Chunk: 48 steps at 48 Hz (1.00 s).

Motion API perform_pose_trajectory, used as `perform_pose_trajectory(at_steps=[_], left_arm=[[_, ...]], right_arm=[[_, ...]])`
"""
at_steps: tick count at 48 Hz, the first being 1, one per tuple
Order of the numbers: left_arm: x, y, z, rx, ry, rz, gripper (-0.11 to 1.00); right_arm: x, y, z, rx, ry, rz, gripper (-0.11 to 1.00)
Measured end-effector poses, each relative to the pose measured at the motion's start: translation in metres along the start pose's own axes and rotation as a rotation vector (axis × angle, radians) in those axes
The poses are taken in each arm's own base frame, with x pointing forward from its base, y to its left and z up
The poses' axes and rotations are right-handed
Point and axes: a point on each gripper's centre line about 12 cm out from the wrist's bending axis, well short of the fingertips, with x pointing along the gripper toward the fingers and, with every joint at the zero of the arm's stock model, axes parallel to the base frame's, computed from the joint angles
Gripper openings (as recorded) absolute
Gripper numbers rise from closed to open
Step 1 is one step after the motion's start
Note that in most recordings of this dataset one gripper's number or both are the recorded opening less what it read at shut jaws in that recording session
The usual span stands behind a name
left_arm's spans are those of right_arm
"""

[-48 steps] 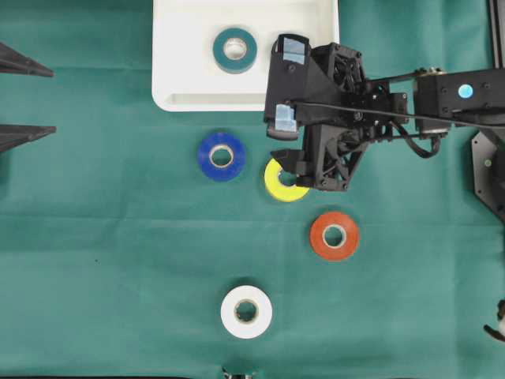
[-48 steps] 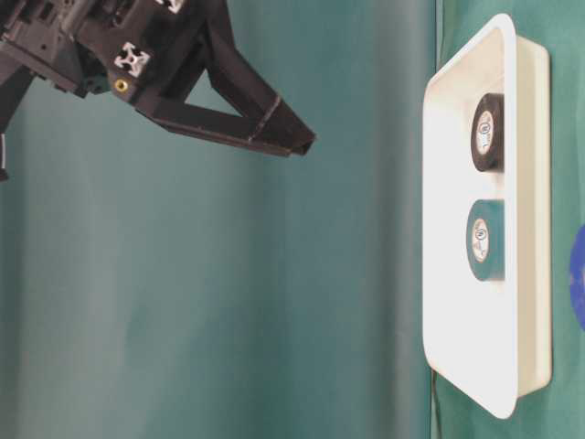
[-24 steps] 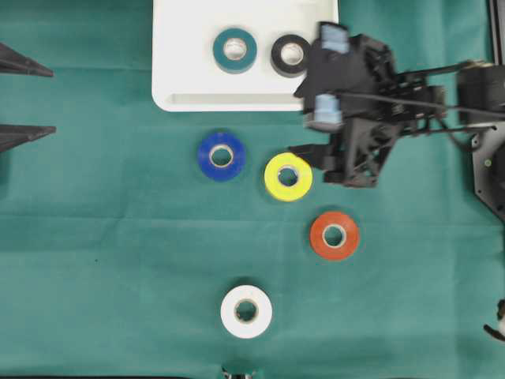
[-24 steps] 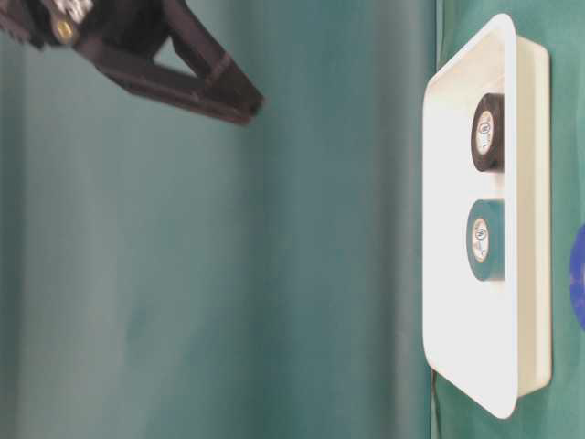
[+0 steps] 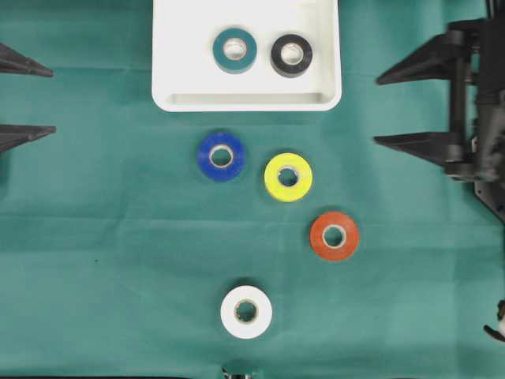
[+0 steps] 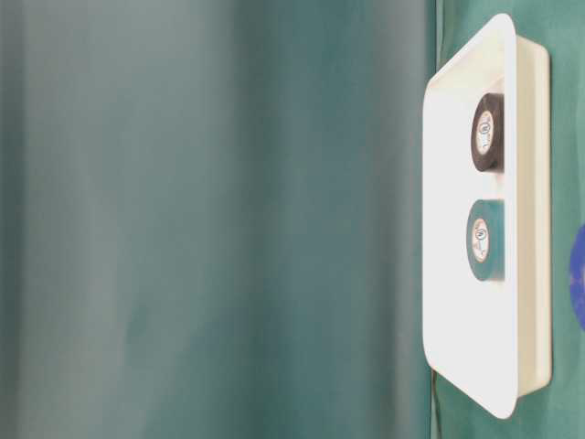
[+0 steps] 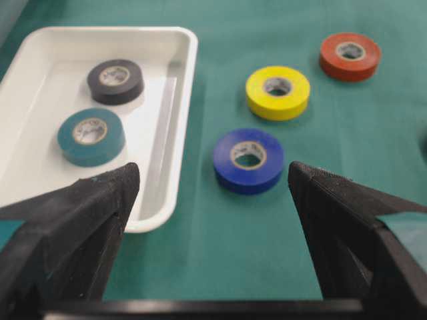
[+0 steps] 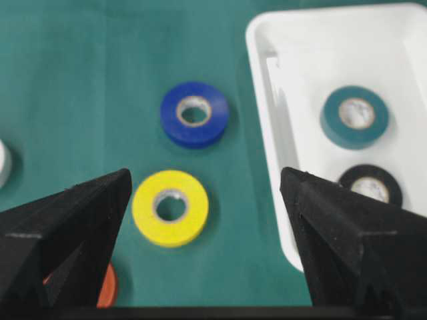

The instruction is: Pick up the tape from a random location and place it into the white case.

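Overhead view | white case (image 5: 181,79) at top edge — teal roll (image 5: 234,50) and black roll (image 5: 291,54) are already placed inside | blue (image 5: 221,155), yellow (image 5: 288,176), orange (image 5: 334,235), white (image 5: 246,311) rolls are left on cloth | left gripper (image 5: 16,99) and right gripper (image 5: 406,106) are spread wide — nothing is held.

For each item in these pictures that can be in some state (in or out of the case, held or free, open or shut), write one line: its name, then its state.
white case: holds two rolls
teal tape: flat in the case
black tape: flat in the case
blue tape: on the cloth, free
yellow tape: on the cloth, free
orange tape: on the cloth, free
white tape: on the cloth, free
left gripper: open, empty
right gripper: open, empty
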Motion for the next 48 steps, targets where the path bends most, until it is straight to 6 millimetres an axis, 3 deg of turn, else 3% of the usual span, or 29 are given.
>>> perform_pose_trajectory(at_steps=[13,25,48], left_arm=[[0.0,0.0,0.0,-0.003,0.0,0.0,0.96],[0.0,0.0,-0.001,-0.002,0.002,0.0,0.96],[0.0,0.0,-0.001,-0.005,0.002,0.0,0.96]], right_arm=[[-0.022,-0.011,-0.041,0.002,-0.057,0.022,0.87],[-0.028,-0.018,-0.071,0.004,-0.076,0.033,0.86],[-0.026,-0.019,-0.076,0.002,-0.086,0.041,0.86]])
